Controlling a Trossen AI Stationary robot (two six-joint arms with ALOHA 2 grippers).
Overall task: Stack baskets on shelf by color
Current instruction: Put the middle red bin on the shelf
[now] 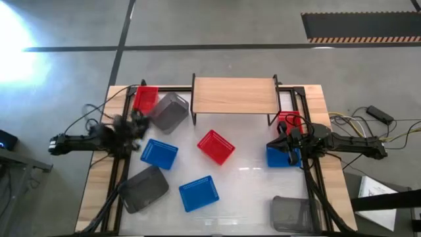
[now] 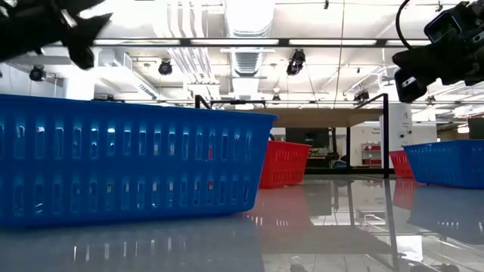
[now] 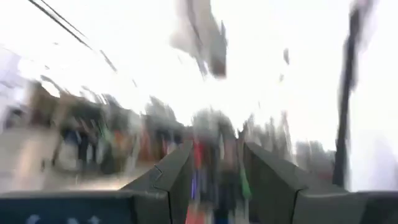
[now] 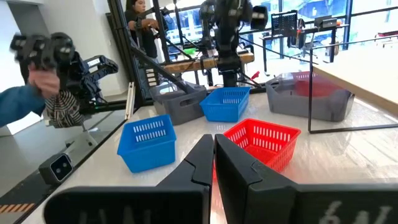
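Observation:
The light-wood shelf (image 1: 233,95) stands bare at the table's far middle. Baskets lie scattered on the white tabletop: red (image 1: 145,98) and grey (image 1: 170,112) at the far left, blue (image 1: 158,153), red (image 1: 216,146), blue (image 1: 198,193), grey (image 1: 145,189), grey (image 1: 293,214), and blue (image 1: 283,157) and red (image 1: 289,120) by my right arm. My left gripper (image 1: 135,122) hangs above the table's left side, raised (image 2: 68,30), fingers apart (image 3: 217,180), nothing between them. My right gripper (image 4: 214,155) is shut and empty over the right side (image 1: 283,141).
Black frame rails (image 1: 122,158) run along both table sides beside the arms. Cables (image 1: 368,125) trail off to the right. In the right wrist view a person's blue sleeve (image 4: 25,102) shows beyond the table, and another person (image 4: 140,25) stands farther back.

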